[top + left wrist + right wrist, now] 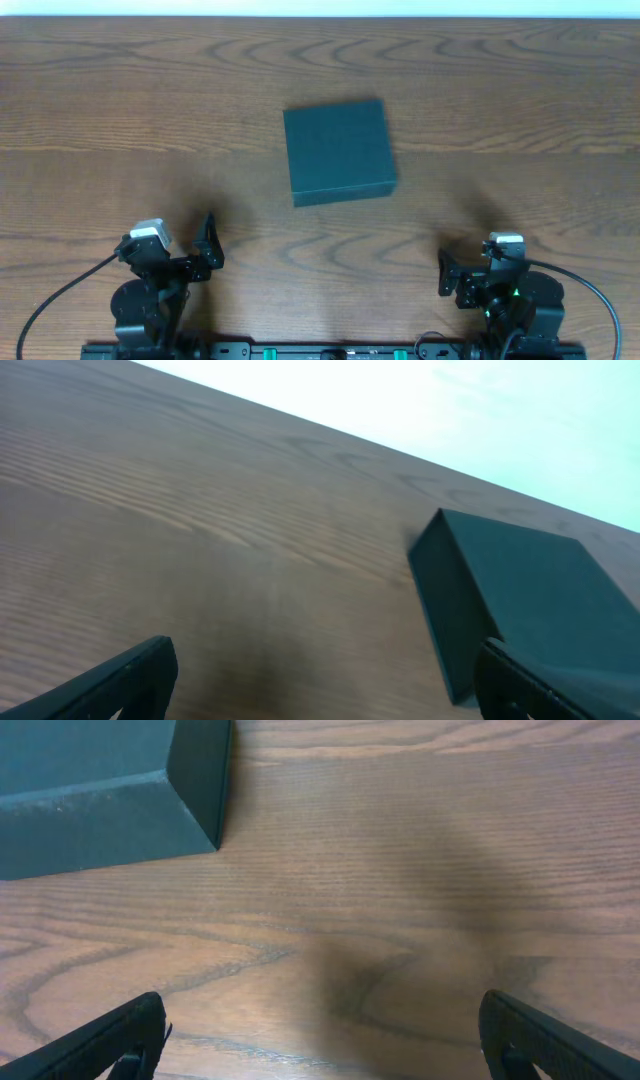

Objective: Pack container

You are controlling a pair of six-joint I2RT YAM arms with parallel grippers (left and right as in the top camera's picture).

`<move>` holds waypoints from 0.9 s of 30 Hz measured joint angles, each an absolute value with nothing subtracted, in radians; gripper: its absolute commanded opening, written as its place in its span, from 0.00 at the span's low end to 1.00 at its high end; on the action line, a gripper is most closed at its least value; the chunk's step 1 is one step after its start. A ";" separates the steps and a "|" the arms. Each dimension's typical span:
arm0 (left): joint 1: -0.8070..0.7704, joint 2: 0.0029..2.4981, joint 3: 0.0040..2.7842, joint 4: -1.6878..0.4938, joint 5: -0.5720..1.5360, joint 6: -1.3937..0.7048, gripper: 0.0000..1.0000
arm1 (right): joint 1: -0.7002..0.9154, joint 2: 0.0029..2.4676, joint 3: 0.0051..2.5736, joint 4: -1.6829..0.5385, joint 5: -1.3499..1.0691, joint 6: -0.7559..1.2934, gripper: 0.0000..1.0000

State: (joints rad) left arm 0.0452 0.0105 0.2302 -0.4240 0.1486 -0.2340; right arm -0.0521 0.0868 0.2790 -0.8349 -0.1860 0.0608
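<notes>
The container (339, 151) is a matte dark, roughly square, shallow box lying shut on the wooden table (120, 120), a little behind the middle. My left gripper (208, 246) rests near the front left, well short of the box, open and with nothing between its fingers. In the left wrist view the container (530, 595) lies ahead to the right, and the gripper (325, 685) stands wide open over bare wood. My right gripper (446, 271) sits at the front right, also open and empty. The right wrist view shows the container (100, 790) at upper left, with the gripper (325, 1040) well apart from it.
The table's far edge (320, 17) runs along the top of the overhead view, with a pale strip beyond it. The arm bases and cables (60, 300) sit along the front edge. No snack packets or other objects show.
</notes>
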 measured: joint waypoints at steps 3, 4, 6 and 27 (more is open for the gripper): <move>0.045 0.010 0.197 -0.384 0.140 -0.234 0.95 | -0.052 0.087 0.279 -0.835 -0.186 0.061 0.99; 0.045 0.010 0.184 -0.372 0.138 -0.234 0.95 | -0.052 0.087 0.279 -0.835 -0.186 0.061 0.99; 0.045 0.010 0.159 -0.357 0.131 -0.234 0.95 | -0.052 0.087 0.279 -0.835 -0.186 0.061 0.99; 0.045 0.011 0.125 -0.332 0.127 -0.234 0.95 | -0.052 0.087 0.279 -0.836 -0.186 0.061 0.99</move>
